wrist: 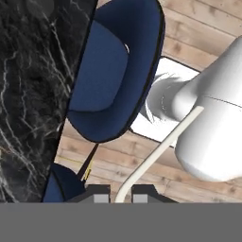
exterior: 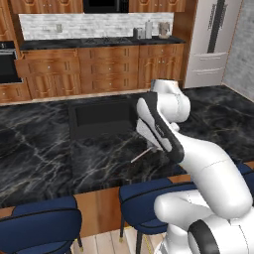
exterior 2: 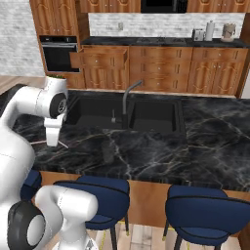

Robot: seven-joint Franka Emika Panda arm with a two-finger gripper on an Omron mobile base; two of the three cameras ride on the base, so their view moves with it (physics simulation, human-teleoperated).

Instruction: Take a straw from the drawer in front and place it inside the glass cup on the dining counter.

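The long black marble dining counter with white veins (exterior: pixel 39 149) runs across both base views, with its sunken dark sink (exterior 2: pixel 122 114) and slim grey faucet (exterior 2: pixel 128 95) set in it. Behind it stands a wall of reddish-brown wooden cabinets (exterior: pixel 99 67), where one wide shallow wooden drawer (exterior 2: pixel 97 53) stands pulled out from its row, beside a black built-in oven (exterior 2: pixel 57 52). A tall pale refrigerator (exterior: pixel 211 42) fills the far right of the left base view. Along the near edge of the counter stand round navy-blue upholstered stools (exterior 2: pixel 210 212) over a light plank floor (wrist: pixel 208 28).

The white arm bends over the near part of the counter, with its two-finger dark gripper (wrist: pixel 120 194) well above the marble. The jaws are nearly closed and pinch the very thin, pale pinkish-tan straw (wrist: pixel 158 151) partway along: in the hand view it rises from between the two finger tips and runs up and to the right, well past them. In the left base view the straw (exterior: pixel 141 156) sticks out from under the hand, slanting down to the left high above the marble. In the right base view the straw (exterior 2: pixel 41 142) shows as a pale sliver beside the hand, over the counter's left part, left of the sink.
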